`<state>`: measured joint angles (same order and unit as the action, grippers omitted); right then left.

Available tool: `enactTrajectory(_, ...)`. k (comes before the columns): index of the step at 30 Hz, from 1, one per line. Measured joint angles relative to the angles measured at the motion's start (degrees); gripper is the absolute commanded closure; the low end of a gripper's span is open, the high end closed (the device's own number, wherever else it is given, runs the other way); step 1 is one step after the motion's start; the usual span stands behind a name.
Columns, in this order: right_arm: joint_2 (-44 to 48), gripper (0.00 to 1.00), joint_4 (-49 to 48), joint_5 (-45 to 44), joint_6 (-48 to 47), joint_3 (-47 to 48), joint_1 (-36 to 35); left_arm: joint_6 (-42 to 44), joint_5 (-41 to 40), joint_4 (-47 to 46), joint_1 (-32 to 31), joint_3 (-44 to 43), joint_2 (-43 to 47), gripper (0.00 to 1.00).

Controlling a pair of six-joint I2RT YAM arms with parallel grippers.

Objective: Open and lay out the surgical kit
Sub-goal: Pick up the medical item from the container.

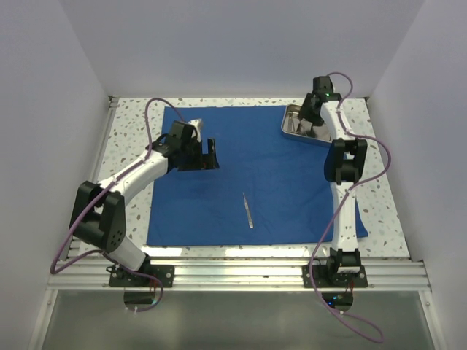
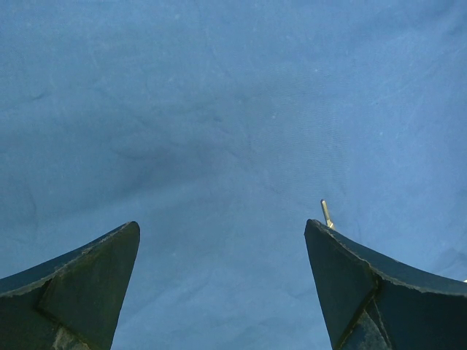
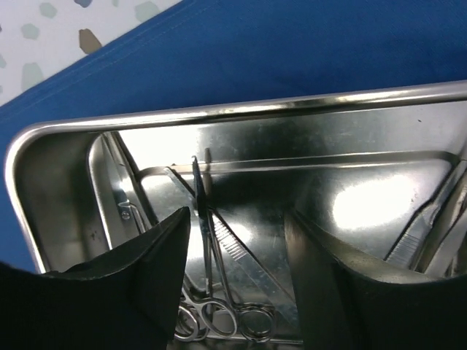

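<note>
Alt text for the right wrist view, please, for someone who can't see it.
The right gripper, jaws open, points into the shiny steel tray, with ring-handled forceps lying between its fingers, not gripped. More thin steel instruments lie at the tray's right edge, and the tray sits on the blue cloth, with speckled table showing at top left.

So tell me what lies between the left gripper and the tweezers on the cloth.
Nothing but bare blue cloth lies between the left gripper and the tweezers; the top external view shows that stretch plainly, with no tool on it.
</note>
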<state>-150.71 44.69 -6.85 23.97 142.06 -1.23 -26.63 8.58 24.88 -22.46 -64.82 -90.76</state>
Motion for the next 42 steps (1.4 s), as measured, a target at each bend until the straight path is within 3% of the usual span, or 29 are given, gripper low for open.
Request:
enactTrajectory(7, 0.0, 0.43, -2.6, 3.6, 0.7, 0.0, -0.5, -0.5, -0.1, 0.1, 0.0, -0.1, 0.0, 0.01)
enactTrajectory(13, -0.9, 0.51, -5.5, 3.6, 1.5, 0.0, -0.9, -0.8, -1.2, 1.3, -0.1, 0.0, 1.4, 0.01)
enactTrajectory(19, -2.1, 0.66, -9.0, 3.1, 1.5, 0.1, -1.1, -1.1, -2.6, 3.6, -0.1, 0.0, 4.8, 0.01)
enactTrajectory(23, -3.8, 0.86, -10.7, 1.9, 1.4, 1.7, -1.3, -1.7, -3.9, 5.2, -0.1, 0.6, 7.6, 0.01)
enactTrajectory(27, -4.1, 0.99, -11.0, 1.3, 1.4, 1.9, -1.6, -2.2, -5.0, 7.0, -0.1, 2.1, 10.3, 0.00)
enactTrajectory(42, -3.3, 1.00, -10.8, -0.2, 0.6, 1.1, -2.0, -2.8, -5.7, 7.4, -0.1, 2.9, 11.0, 0.00)
